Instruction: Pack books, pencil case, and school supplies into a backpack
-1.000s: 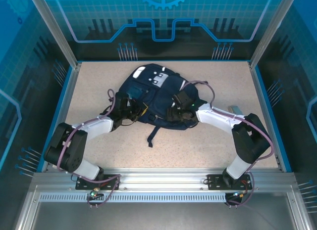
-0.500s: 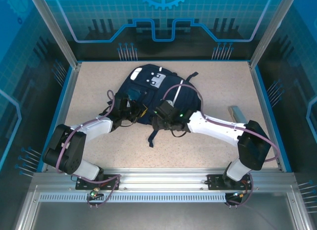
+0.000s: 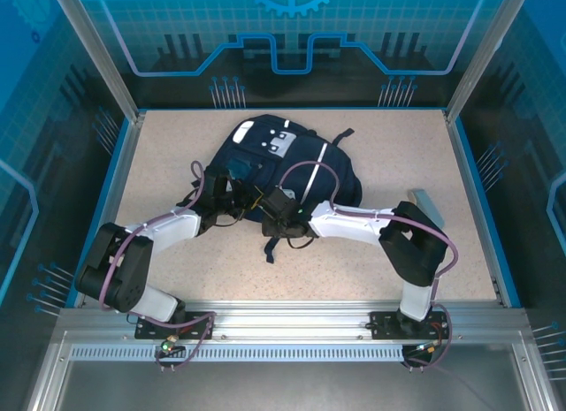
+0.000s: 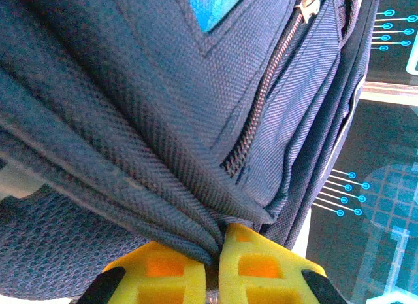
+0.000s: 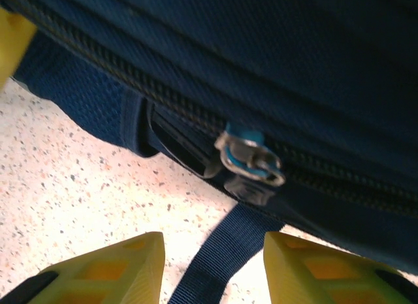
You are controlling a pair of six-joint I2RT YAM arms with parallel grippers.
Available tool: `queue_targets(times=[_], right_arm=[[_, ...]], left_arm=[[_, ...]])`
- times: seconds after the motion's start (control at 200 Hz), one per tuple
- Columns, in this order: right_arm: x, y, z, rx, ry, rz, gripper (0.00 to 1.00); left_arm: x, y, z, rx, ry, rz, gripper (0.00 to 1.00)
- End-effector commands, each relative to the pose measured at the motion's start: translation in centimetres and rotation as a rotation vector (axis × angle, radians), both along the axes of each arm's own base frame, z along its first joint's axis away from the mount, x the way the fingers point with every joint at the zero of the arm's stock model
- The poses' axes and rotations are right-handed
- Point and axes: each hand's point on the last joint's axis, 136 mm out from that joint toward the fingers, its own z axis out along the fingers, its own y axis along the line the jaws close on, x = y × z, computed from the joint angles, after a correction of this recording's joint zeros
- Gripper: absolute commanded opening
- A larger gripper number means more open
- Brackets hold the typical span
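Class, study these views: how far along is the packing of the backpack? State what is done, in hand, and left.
Done: the backpack lies flat on the table; whether books are inside cannot be told. In hand: the left claw pinches a fold of its fabric, while the right claw, jaws apart, faces the zipper pull. Left: probably working that zipper.
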Motion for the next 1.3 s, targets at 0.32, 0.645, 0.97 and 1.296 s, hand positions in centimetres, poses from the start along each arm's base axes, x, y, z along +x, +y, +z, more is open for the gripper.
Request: queue_targets(times=[0.32,0.645,0.97,1.296], right_arm=[[3.6,-1.3,2.2,0.021,-0.123,-0.103,0.4],[4.3,-0.8,3.1,0.027,-0.166,-0.086,0.25],[3.6,-2.3,3.2,-0.013,-0.158,-0.1,0.1],[0.8,-8.1,2.7,-0.198,-0.116,-0.167,0.0]], left_arm=[[-0.7,-1.5,2.6,-0.039,-0.046,-0.093,0.03],[-0.6,-1.5,2.5,-0.033,-0.041,-0.095,0.02],[-0.6,-1.2,2.1,-0.017,-0.035,-0.087,0.01],[-0.1,0.7,1.3,0.042,-0.035,-0.048,0.0]])
